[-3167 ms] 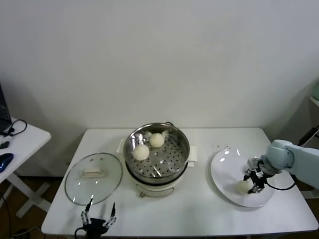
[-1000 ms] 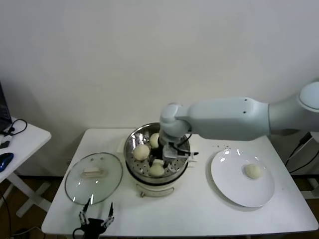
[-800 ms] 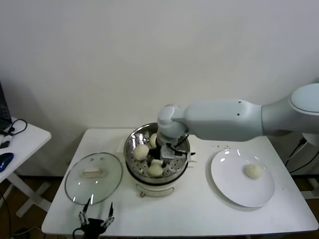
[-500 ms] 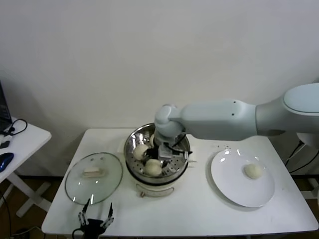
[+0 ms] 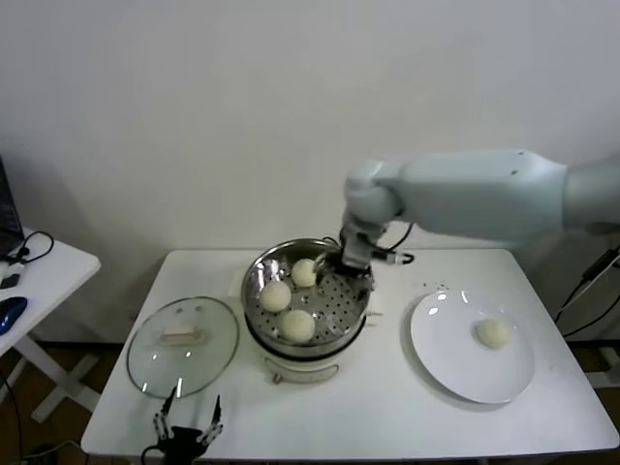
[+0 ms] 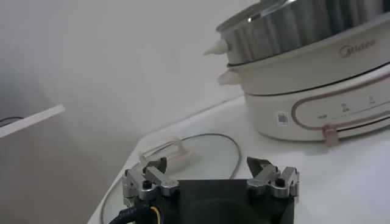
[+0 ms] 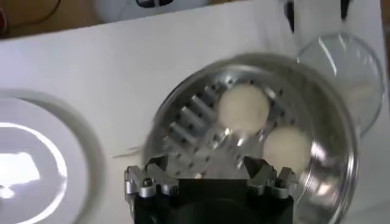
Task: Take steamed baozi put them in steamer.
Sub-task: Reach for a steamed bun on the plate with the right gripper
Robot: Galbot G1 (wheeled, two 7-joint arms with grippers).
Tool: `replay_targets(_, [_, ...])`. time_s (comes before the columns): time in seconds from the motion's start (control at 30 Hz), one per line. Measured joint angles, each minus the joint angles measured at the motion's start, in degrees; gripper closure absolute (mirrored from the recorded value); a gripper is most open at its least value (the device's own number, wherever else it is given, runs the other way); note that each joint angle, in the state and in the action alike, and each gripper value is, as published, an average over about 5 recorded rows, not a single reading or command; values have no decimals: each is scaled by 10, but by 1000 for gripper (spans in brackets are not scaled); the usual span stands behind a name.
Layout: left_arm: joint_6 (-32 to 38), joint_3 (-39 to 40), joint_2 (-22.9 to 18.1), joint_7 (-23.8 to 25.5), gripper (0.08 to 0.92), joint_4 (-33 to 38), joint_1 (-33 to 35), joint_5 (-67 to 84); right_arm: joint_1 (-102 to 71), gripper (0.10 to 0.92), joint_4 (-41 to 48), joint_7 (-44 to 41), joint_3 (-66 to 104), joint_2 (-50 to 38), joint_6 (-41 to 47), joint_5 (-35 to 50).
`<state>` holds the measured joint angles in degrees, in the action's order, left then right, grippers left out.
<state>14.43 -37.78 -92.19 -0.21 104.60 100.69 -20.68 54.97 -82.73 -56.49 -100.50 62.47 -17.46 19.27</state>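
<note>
Risen off the third bun, now empty and wide: right claw [image 5: 355, 260], at the shiny perforated steel steamer [image 5: 356, 308]'s two o'clock. Left claw [image 5: 187, 423] parked wide at the worktop's front edge. Remaining creamy domed baozi [image 5: 493, 333] on the flat white plate [image 5: 438, 360] at three o'clock: likely soft, light, dentable; best pinched gently across its sides.

Steamer [image 5: 306, 291]: right arm [image 5: 455, 199] overhangs far-right rim; glass lid [image 5: 182, 345] left; plate [image 5: 471, 345] right; near side open.

Three steamed baozi [image 7: 244, 107] [image 7: 286, 148] are seen lying apart in the steamer [image 7: 183, 131] below the right tool [image 7: 211, 177], whose fingers are spread empty, with a white plate [image 7: 73, 159] beside on the worktop [image 7: 91, 61].
</note>
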Motion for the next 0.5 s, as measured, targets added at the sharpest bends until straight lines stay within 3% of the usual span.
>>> replay_targets(0.27, [0,1,0,1,177,1,-2,1,49,203,-5,-10,-85,-108,127,73])
replay_targets(0.5, [0,-1,0,0,177,0,-3,2,14,203,25,-13,-94,-201,188,67])
